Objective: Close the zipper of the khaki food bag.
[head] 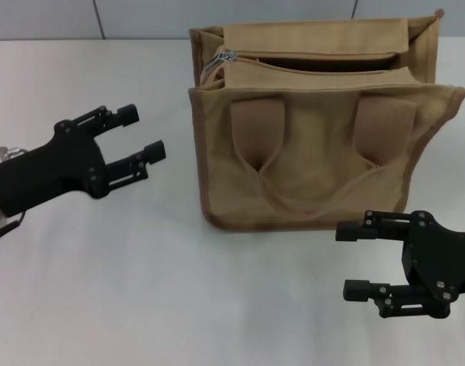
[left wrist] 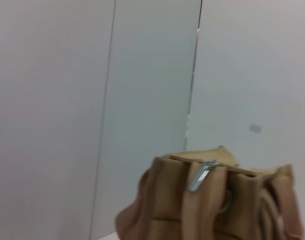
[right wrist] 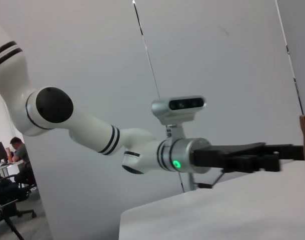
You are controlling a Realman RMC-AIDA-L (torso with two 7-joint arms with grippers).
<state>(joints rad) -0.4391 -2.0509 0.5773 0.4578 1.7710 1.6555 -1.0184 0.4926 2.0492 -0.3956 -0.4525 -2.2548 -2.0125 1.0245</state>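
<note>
The khaki food bag (head: 316,130) stands upright on the white table, its two strap handles hanging down the front face. Its zipper (head: 309,64) lies open along the top, with the silver pull tab (head: 226,57) at the bag's left end. The pull tab (left wrist: 200,176) and bag (left wrist: 212,205) also show in the left wrist view. My left gripper (head: 145,131) is open, left of the bag and apart from it. My right gripper (head: 353,259) is open, low in front of the bag's right corner. The left gripper (right wrist: 287,156) shows in the right wrist view.
The white table (head: 141,274) spreads around the bag. A grey panelled wall (head: 80,17) runs behind it. The left arm (right wrist: 92,130) stretches across the right wrist view, with an office chair and a person far beyond the table.
</note>
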